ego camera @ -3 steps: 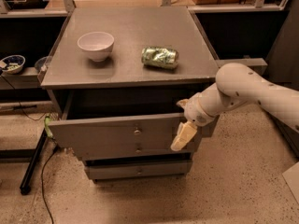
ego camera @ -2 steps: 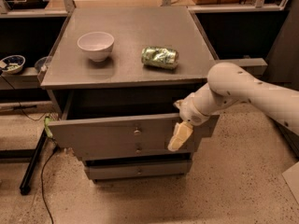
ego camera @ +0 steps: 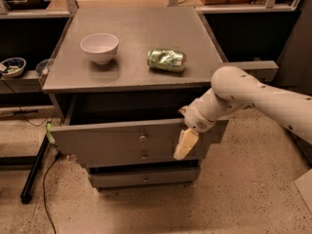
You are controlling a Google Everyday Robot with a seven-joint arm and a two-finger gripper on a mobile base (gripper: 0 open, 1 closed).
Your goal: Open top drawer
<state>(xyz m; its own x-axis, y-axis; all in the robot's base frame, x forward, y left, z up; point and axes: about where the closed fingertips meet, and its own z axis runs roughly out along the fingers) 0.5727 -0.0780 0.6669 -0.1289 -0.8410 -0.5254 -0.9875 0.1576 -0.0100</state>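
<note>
Top drawer (ego camera: 112, 141) stood pulled out at centre frame, its front panel well forward of the cabinet with a dark cavity showing behind it. I judged the opening step nearly complete. The hand (ego camera: 184, 146) hung at centre right before the panel's right part, beside but not on the knob (ego camera: 143, 138). Contact was uncertain, but the hand was fully open and held nothing. The next move likely called for closing the fingers on the panel's top edge. The worktop (ego camera: 136, 28) carried a white bowl (ego camera: 99, 47) at upper left and a crushed green can (ego camera: 166, 59) on its side, apart. Speckled floor (ego camera: 243, 199) below; dark shelving (ego camera: 24, 38) at left.
</note>
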